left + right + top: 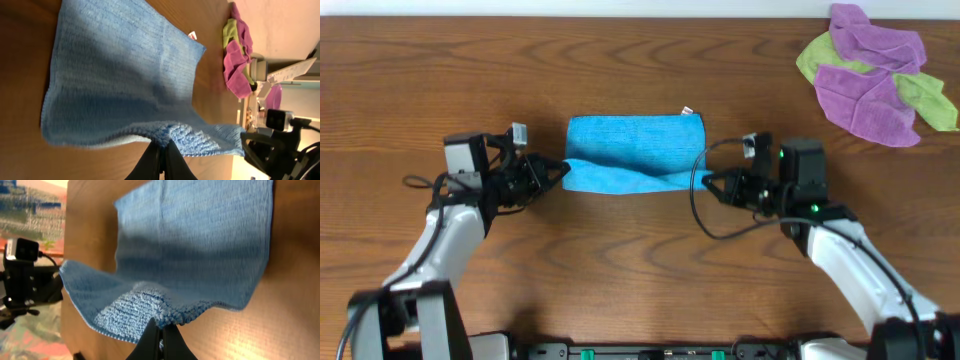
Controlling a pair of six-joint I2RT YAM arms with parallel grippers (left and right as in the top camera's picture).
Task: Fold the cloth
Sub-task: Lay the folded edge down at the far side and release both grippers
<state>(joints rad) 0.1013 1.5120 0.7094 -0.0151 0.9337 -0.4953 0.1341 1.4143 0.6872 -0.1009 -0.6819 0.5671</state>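
The sky-blue cloth [635,152] is being folded in the middle of the table, a small white tag [686,112] at its far right corner. My left gripper [563,171] is shut on the cloth's near left corner, lifting that edge well up. My right gripper [706,182] is shut on the near right corner. In the left wrist view the black fingers [152,157] pinch the cloth [120,85] at its hem. The right wrist view shows the same pinch on the cloth [200,245] at my right gripper [162,326]. The near edge sags between the two grips.
A pile of purple cloths [875,80] and lime-green cloths [930,100] sits at the far right corner of the wooden table [620,270]. The table's far edge runs along the top of the overhead view.
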